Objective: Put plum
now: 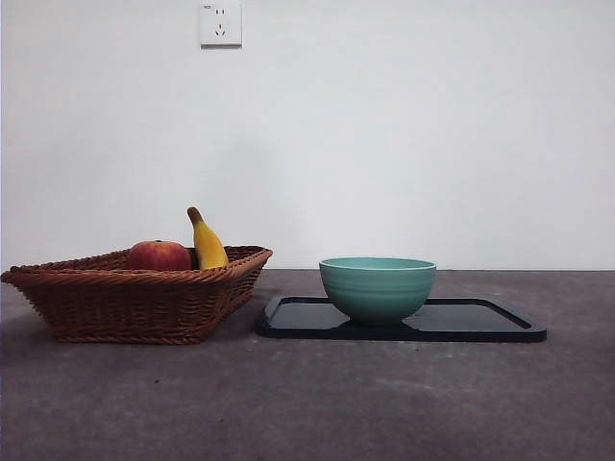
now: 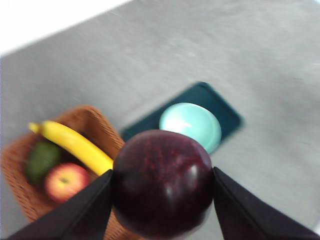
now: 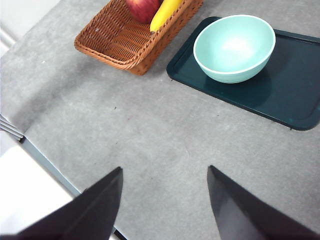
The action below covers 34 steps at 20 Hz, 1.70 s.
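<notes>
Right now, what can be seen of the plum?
The plum shows only in the left wrist view: round, smooth, glossy dark maroon with fine reddish speckles and a small highlight. It sits clamped between the left gripper jaws, one against each side, held high above the table. Its underside and stem end are hidden. It is absent from the front view.

Staged lab tabletop: bare white wall with white wall socket (image 1: 220, 23), grey felt-covered desk (image 1: 384, 403), brown woven wicker basket (image 1: 135, 298) near left edge, dark rectangular tray (image 1: 480, 322).
</notes>
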Available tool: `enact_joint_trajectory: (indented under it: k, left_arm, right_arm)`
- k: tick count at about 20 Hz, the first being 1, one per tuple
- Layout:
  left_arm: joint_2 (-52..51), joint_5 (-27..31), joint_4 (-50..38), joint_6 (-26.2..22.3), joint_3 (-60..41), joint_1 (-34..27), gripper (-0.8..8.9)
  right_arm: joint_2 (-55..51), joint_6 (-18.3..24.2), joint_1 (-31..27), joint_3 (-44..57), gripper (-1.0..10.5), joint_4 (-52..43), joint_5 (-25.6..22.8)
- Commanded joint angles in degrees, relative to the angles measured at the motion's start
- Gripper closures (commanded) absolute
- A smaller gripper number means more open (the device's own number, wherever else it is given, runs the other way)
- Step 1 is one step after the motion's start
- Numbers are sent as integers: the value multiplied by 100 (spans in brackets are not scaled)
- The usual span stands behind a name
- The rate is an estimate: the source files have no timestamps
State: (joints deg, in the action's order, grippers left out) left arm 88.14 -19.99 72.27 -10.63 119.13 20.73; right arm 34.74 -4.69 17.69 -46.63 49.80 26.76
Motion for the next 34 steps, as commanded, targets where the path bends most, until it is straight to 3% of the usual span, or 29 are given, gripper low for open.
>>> enact_joint_trajectory:
  k: [1, 4, 8, 16, 21, 34]
  left_arm:
    - [-125, -275, -7, -48, -341, -111, 598]
    - [-494, -280, -516, -48, -1700, -247, 597]
    - [-763, -271, -1869, -42, -3477, -444, 597]
    - [-673, 407, -4367, -72, -5484, -754, 598]
    - [-433, 592, -5322, -153, -6061, -813, 599]
    - [675, 608, -5687, -243, -6070, -813, 595]
  right_arm:
    - [28, 109, 33, -50, 678, -70, -20]
    - [28, 109, 33, -50, 678, -68, -17]
    - [28, 111, 33, -50, 678, -68, -17]
    - [28, 107, 33, -50, 678, -46, -13]
    - [28, 101, 33, -50, 678, -48, -15]
    - [28, 83, 33, -50, 678, -48, -20]
